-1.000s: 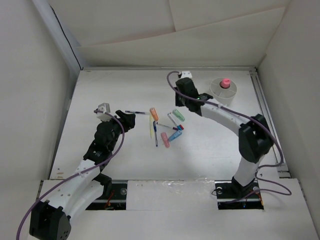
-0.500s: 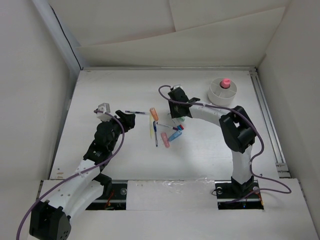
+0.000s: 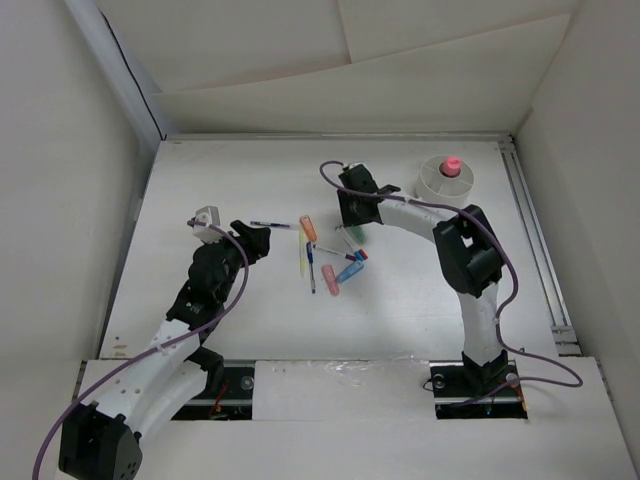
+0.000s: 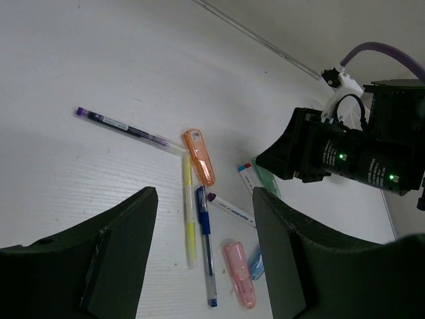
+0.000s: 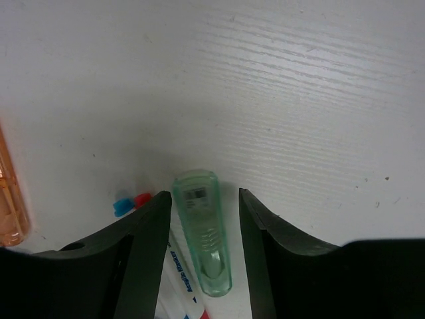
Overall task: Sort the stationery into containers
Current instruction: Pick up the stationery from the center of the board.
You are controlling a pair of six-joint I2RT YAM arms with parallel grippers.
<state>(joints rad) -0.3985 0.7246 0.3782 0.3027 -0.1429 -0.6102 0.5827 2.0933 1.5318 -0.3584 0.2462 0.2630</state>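
1. White plastic tub (image 3: 440,192) stands well apart from both pairs of fingers, off to the far side of the right gripper (image 5: 202,203). Only the pink-capped glue stick (image 3: 451,164) shows in it, standing upright. Which compartment holds it cannot be told.
2. Every other piece lies loose on the table (image 3: 200,170), in a cluster between the two grippers. It is made up of the orange piece (image 4: 199,157), yellow pen (image 4: 188,219), blue pen (image 4: 206,256), pink piece (image 4: 238,284), blue piece (image 4: 255,263), a white pen with a dark red cap and two white pens side by side with red and blue caps.
3. The right gripper's fingers (image 5: 143,256) stand apart on either side of the green piece (image 5: 203,236). A sliver of table shows on each side, so the piece is straddled, not yet gripped.
4. The left gripper (image 4: 204,199) holds nothing and its fingers (image 4: 113,259) stand moderately apart. The purple pen (image 4: 126,130) lies ahead of them, off to their left, at the edge of the cluster.
5. As a judgement, the sort is at an early stage, with one item placed and ten left on the table. The green piece looks to be next, once the right fingers close on it.
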